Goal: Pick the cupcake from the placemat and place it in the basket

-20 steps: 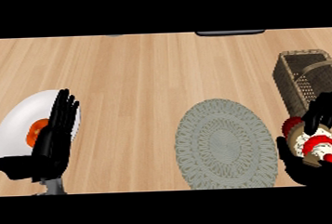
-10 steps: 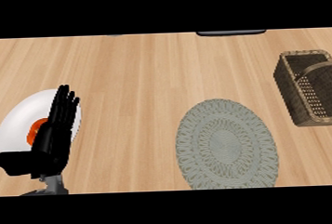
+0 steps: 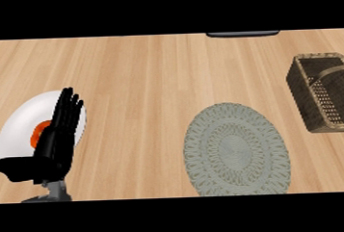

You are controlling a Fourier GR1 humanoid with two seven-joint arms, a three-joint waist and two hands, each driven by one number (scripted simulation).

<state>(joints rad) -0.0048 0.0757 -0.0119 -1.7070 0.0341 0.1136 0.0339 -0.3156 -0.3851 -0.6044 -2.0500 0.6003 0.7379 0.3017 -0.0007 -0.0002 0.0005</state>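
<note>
The grey-green round placemat (image 3: 237, 150) lies at the lower middle right of the wooden counter with nothing on it. The brown wicker basket (image 3: 320, 94) with its arched handle stands at the right edge; its inside looks empty. No cupcake shows anywhere. My left hand (image 3: 56, 136) rests at the lower left, open with fingers straight and pointing up, in front of a white plate. My right hand is out of the picture.
A white plate (image 3: 20, 125) with an orange item (image 3: 40, 131) on it sits at the far left, partly hidden by my left hand. A dark object (image 3: 243, 34) lies at the top edge. Bare wood stretches across the middle and top.
One second ago my right hand held the cupcake at the right edge below the basket. Both left the view half a second ago and stay out. The left hand has barely moved.
</note>
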